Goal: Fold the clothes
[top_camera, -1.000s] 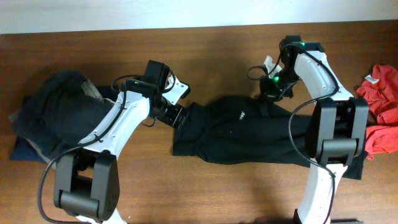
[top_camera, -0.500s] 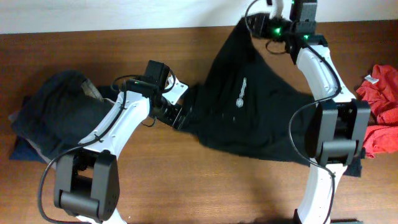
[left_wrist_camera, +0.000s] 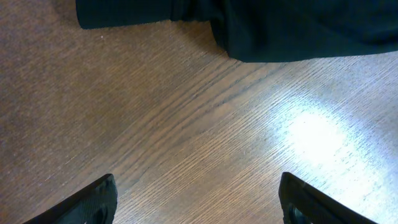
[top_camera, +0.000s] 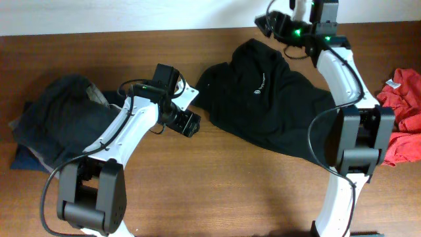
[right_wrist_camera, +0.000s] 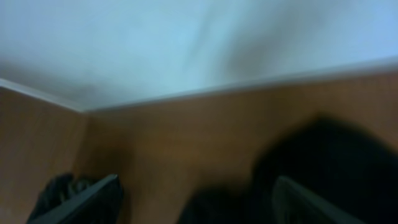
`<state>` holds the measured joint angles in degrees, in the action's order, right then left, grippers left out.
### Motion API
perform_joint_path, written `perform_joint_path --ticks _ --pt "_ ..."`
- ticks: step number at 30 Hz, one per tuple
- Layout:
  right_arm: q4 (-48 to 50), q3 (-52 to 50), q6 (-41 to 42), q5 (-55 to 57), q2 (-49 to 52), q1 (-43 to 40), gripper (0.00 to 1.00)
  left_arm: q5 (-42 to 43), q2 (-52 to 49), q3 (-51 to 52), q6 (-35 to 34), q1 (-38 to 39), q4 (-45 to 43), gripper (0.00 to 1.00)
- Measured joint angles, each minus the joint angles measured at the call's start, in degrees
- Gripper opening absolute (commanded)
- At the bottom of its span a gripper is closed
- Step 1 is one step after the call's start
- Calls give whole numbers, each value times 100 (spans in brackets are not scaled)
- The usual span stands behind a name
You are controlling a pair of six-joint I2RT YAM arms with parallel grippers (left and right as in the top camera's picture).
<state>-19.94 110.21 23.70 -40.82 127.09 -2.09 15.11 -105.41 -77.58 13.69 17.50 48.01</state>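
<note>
A black garment (top_camera: 263, 99) with a small white logo lies loosely spread on the wooden table, right of centre. My left gripper (top_camera: 191, 124) is open just off the garment's left edge, over bare wood. In the left wrist view the gripper (left_wrist_camera: 196, 185) holds nothing, and the garment's edge (left_wrist_camera: 280, 25) lies beyond its tips. My right gripper (top_camera: 263, 22) hangs high at the table's far edge, above the garment's top end. In the blurred right wrist view this gripper (right_wrist_camera: 198, 186) is open and empty, with the black garment (right_wrist_camera: 336, 162) below it.
A pile of dark clothes (top_camera: 59, 125) sits at the table's left end. A red garment (top_camera: 404, 112) lies at the right edge. A white wall (top_camera: 131, 13) runs along the back of the table.
The right gripper carried the garment's edge up toward the back, then opened; the garment dropped and now lies farther back. The left arm stayed where it was.
</note>
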Motion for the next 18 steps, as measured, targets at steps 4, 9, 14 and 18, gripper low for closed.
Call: perform_joint_path --ticks 4,9,14,18 --pt "-1537 17 -636 -133 0 -208 75 0 0 0 0 0 -127 83" --pt "-3403 22 -1784 -168 -4 -195 68 -11 0 0 -37 0 -555 61" --pt "-4627 22 -2830 387 -7 428 68 -46 0 -15 -214 -76 -487 56" --pt "-4907 22 -3202 1141 -7 1268 69 -179 44 -310 -356 -415 50 60"
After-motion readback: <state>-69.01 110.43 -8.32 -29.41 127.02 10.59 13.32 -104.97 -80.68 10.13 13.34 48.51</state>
